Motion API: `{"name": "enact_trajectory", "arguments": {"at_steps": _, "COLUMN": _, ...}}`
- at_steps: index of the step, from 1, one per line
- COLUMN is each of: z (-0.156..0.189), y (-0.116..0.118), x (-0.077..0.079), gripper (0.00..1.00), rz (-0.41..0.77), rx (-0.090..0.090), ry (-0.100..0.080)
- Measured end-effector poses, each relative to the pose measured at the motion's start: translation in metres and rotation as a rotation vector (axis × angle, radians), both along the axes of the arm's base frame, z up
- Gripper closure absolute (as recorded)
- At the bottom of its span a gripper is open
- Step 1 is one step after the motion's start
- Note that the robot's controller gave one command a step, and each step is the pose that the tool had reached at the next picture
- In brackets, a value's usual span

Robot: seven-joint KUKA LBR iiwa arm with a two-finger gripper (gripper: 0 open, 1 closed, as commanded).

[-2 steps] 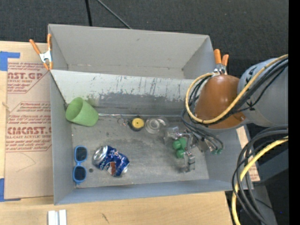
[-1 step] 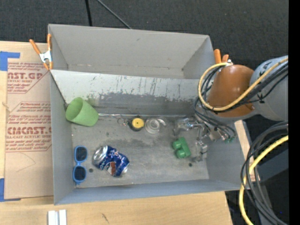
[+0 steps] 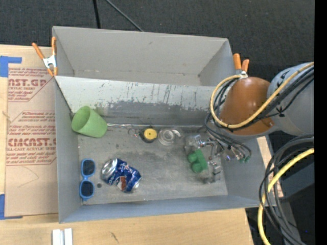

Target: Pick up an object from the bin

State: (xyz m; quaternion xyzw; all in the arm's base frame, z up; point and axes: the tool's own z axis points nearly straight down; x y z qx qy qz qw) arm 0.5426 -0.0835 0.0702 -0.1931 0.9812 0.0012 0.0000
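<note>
**A:** Where is the pincer (image 3: 212, 168)?

**B:** Low at the right end of the grey bin (image 3: 138, 50), close to its right wall and front wall. Released or clenched, I cannot tell.

**A:** What lies nearest?

**B:** One small green lump (image 3: 196, 162) on the bin floor, tight against the pincer on the side away from the arm. Whether it is grasped, I cannot tell.

**A:** Count the rest, going outward.

**B:** One clear round lid (image 3: 168, 136) and one yellow disc (image 3: 149, 134) lie side by side at the foot of the back wall. One crushed can (image 3: 121, 175), blue, white and red, is near the front wall. One pair of blue sunglasses (image 3: 87, 178) sits just beside it, along the left wall. One green cup (image 3: 89, 121) is tipped over in the back-left corner.

**A:** Room to move?

**B:** Bare floor runs between the crushed can and the small green lump.

**A:** Containers?

**B:** The bin holds all six things. I cannot make out the green cup's inside.
</note>
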Motion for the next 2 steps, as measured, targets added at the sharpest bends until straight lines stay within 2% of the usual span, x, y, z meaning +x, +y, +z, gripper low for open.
{"name": "enact_trajectory", "arguments": {"at_steps": 1, "z": 0.000, "y": -0.001, "x": 0.001, "gripper": 1.00, "rz": -0.001, "rx": 0.000, "ry": -0.001}}
{"name": "enact_trajectory", "arguments": {"at_steps": 2, "z": 0.137, "y": 0.028, "x": 0.003, "gripper": 1.00, "rz": 0.004, "rx": -0.002, "ry": -0.012}}
